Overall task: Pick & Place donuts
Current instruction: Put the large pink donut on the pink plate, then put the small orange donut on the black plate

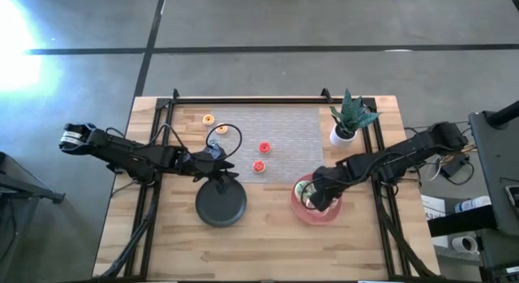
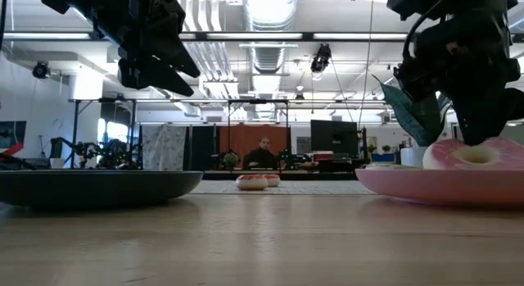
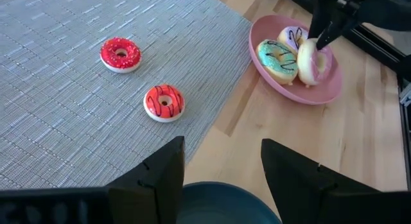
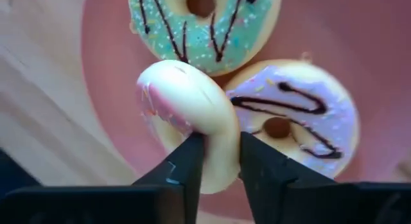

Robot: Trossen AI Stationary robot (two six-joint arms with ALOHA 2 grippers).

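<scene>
On the left, the black plate (image 1: 220,204) sat on the wooden surface (image 1: 268,242), and the left gripper (image 3: 221,169) hung over its far edge, jaws partly open and holding nothing. Two red donuts (image 3: 164,103) lay on the gray mat (image 3: 64,89). On the right, the pink plate (image 3: 334,89) held a green donut (image 4: 205,25), a purple-striped donut (image 4: 302,115) and a pink donut (image 4: 192,108) on edge, pinched in the right gripper (image 4: 220,163).

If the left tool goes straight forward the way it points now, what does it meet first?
Probably the red donut with dark stripes on the grey mat; it lies nearest ahead of the open left tool. Depth is unclear, so the tool could also pass above it towards the pink plate.
</scene>
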